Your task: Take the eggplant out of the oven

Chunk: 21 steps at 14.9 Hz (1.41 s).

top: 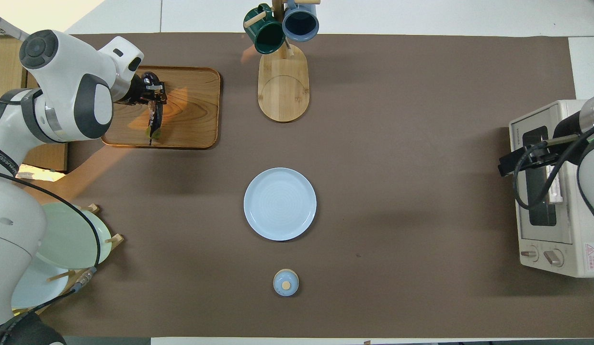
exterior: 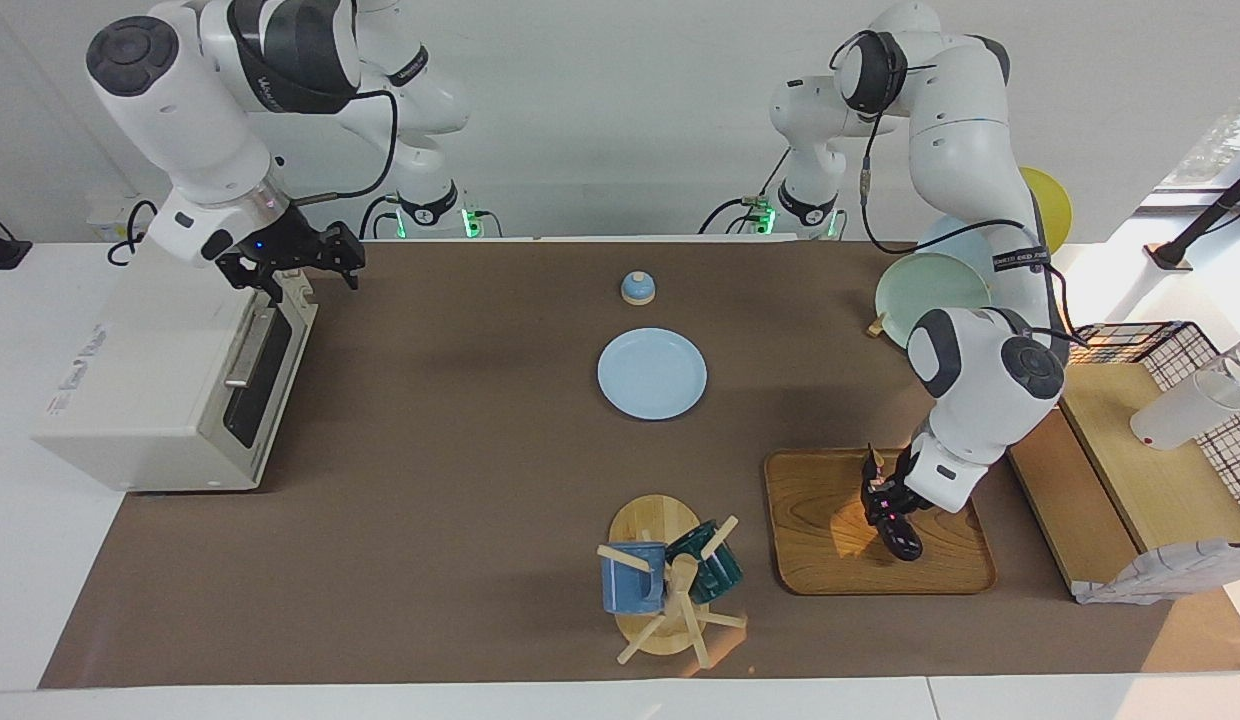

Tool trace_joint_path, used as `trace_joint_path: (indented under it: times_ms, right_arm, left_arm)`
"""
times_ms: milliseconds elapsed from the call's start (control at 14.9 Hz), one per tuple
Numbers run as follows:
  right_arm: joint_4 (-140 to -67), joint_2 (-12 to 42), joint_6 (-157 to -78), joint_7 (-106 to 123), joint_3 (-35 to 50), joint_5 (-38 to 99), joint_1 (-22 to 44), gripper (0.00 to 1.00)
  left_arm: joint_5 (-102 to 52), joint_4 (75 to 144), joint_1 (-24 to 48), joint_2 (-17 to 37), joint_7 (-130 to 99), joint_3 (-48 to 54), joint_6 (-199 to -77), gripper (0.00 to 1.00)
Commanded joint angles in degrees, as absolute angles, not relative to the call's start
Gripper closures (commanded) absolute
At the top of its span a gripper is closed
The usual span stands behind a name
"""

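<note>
Mat: brown sheet (exterior: 460, 480) over a white table, covering nearly all of it, white strip along every edge
Room: plain white wall at the robots' end, bright window past the left arm's end
Oven (exterior: 155, 390): at the right arm's end, half on the mat's edge, half on bare white table, door looks shut
Right gripper (exterior: 313, 270): over the oven's top front edge, near the middle, claw spread wide, nothing in it
Small blue lid (exterior: 638, 288): mid mat, close to the edge at the robots' end
Blue plate (exterior: 652, 373): middle of the mat, empty
Mug tree (exterior: 670, 590): wooden, by the mat edge farthest from the robots, a blue mug (exterior: 632, 578) and a green mug (exterior: 710, 562) hanging
Wooden tray (exterior: 830, 530): beside the mug tree, toward the left arm's end
Left gripper (exterior: 885, 500): over the tray, claw narrowed onto the eggplant
Eggplant (exterior: 907, 543): out of the oven, in that claw above the tray, green stem end toward the robots; touching the wood or not, can't tell
Plate rack (exterior: 930, 290): near the corner at the left arm's base, pale green plate standing in it
Wooden shelf (exterior: 1130, 470): off the mat's end, wire basket and a white bottle on it
</note>
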<state>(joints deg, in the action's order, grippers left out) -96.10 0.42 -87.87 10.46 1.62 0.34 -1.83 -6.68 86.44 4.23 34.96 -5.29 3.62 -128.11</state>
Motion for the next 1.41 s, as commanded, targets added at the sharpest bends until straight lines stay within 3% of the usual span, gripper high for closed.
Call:
trace_joint_path:
  times_ms: [0, 67, 269, 942, 1143, 1345]
  right_arm:
    - [-95.71, 0.00, -87.54, 8.71, 1.76, -0.96, -1.67, 0.00]
    - [-95.71, 0.00, -87.71, 7.92, 1.84, -1.31, -1.67, 0.00]
    - [-95.28, -0.61, -87.71, 7.03, 1.85, -1.32, -1.58, 0.00]
    - [-95.27, -1.49, -89.56, -0.61, 0.53, 0.44, -1.58, 0.00]
    - [-95.36, -1.58, -89.91, -0.09, 0.09, 0.26, -1.58, 0.00]
    - [-95.71, -1.58, -91.05, 0.61, 0.09, 0.26, -2.11, 0.00]
  left_arm:
    - [-5.71, 88.77, 4.39, 34.10, -4.05, 3.52, -131.48, 0.84]
    - [-5.71, 88.42, 4.31, 34.01, -3.52, 3.52, -131.05, 0.01]
    - [-5.27, 86.58, 4.13, 32.53, -3.25, 3.51, -126.84, 0.00]
    - [-5.19, 87.54, 3.25, 10.83, -7.47, 0.97, -99.78, 0.00]
    - [-3.00, 92.35, 3.86, 4.15, -7.38, 0.62, -94.93, 0.00]
    - [-2.11, 102.27, 5.00, -2.62, -7.56, 0.70, -95.27, 0.00]
